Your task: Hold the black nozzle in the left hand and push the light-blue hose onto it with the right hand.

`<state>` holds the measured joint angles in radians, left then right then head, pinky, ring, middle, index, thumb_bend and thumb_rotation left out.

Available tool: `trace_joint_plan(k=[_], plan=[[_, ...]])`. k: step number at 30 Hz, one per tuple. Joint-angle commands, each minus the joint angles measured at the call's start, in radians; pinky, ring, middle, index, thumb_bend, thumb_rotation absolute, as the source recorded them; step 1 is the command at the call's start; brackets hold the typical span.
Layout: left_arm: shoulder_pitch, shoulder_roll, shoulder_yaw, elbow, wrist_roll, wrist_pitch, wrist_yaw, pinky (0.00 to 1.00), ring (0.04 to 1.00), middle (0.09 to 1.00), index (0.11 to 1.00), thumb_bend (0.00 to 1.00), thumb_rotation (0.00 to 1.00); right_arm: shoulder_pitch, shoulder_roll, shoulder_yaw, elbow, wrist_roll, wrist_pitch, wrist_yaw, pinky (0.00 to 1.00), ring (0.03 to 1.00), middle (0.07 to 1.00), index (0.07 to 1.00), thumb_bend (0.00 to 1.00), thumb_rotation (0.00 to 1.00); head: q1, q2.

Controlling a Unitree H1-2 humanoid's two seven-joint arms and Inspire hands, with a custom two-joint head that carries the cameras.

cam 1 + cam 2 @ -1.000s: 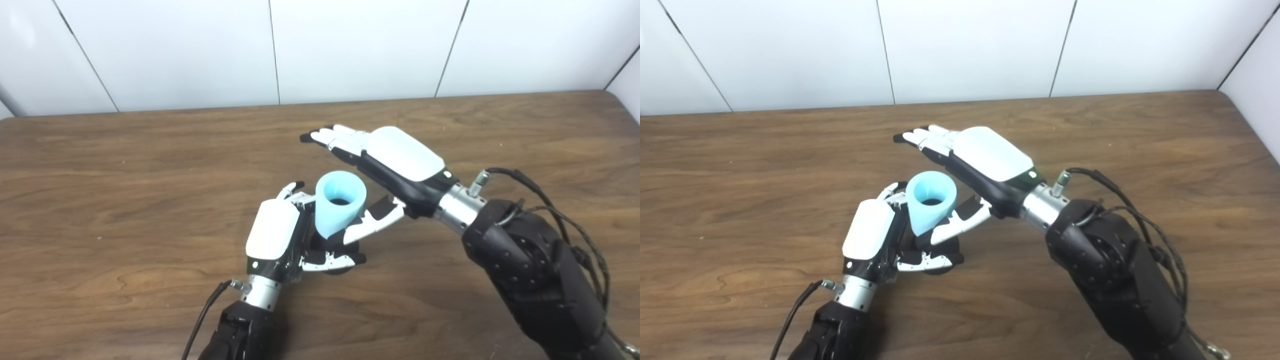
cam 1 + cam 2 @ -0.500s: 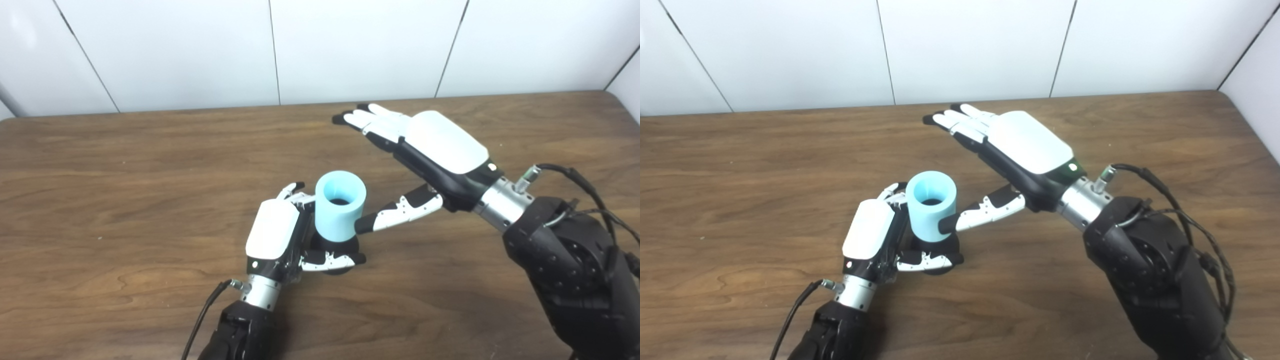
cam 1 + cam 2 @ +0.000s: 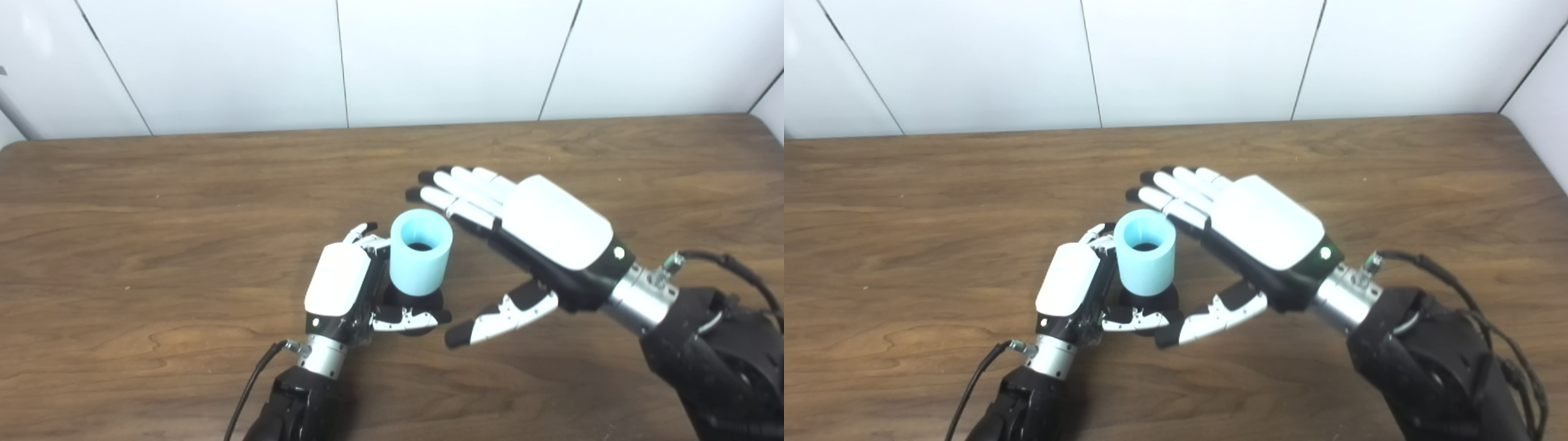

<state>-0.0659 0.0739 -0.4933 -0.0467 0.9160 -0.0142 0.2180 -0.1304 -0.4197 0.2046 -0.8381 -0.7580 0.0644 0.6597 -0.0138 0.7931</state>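
Hose [image 3: 421, 252] upright on nozzle [image 3: 409, 301] in left hand [image 3: 340, 288]; lettering unseen.

The surface [image 3: 153, 202] was dark brown wood (or a wood-look laminate) with clear grain and a dull sheen. The light-blue hose [image 3: 420, 254] looked like smooth, matt plastic or rubber, and the black nozzle [image 3: 409, 298] under it was matt black. The left hand [image 3: 343, 288] and the right hand [image 3: 539, 239] both had glossy white plastic shells over black plastic, with bare brushed-metal cuffs at the wrists. The wall [image 3: 429, 55] behind was smooth white panelling.
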Motion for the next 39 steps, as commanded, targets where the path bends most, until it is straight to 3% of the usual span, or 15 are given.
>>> trace_joint_plan(k=[1, 5, 15, 30, 39], plan=[[0.055, -0.003, -0.005, 0.058, -0.008, 0.028, -0.03, 0.85, 0.627, 0.444, 0.518, 0.52, 0.0, 0.002, 0.01, -0.004, -0.036, -0.022, -0.041, -0.017, 1.0, 0.996, 0.994, 0.955, 0.65, 0.92, 0.0, 0.001], [0.059, -0.002, -0.002, 0.047, -0.011, 0.031, -0.038, 0.86, 0.628, 0.44, 0.519, 0.52, 0.0, 0.032, 0.029, -0.004, -0.033, -0.037, -0.064, -0.014, 1.0, 1.0, 1.0, 0.967, 0.64, 0.97, -0.003, 0.004], [0.06, -0.005, 0.0, 0.049, -0.015, 0.032, -0.043, 0.86, 0.63, 0.446, 0.515, 0.52, 0.0, 0.065, 0.058, -0.008, 0.001, -0.046, -0.121, -0.032, 1.0, 1.0, 1.0, 0.944, 0.6, 0.95, -0.001, 0.007], [0.062, -0.011, -0.006, 0.048, -0.001, 0.039, -0.048, 0.85, 0.627, 0.435, 0.518, 0.52, 0.0, 0.058, 0.096, -0.02, 0.009, -0.011, -0.124, -0.025, 1.0, 0.999, 0.992, 0.956, 0.61, 0.96, 0.003, 0.01], [0.065, -0.018, -0.008, 0.041, 0.008, 0.045, -0.048, 0.85, 0.628, 0.437, 0.515, 0.52, 0.0, 0.067, 0.085, -0.023, 0.018, -0.01, -0.119, -0.01, 0.95, 0.975, 0.966, 0.937, 0.6, 0.81, 0.007, 0.016]])
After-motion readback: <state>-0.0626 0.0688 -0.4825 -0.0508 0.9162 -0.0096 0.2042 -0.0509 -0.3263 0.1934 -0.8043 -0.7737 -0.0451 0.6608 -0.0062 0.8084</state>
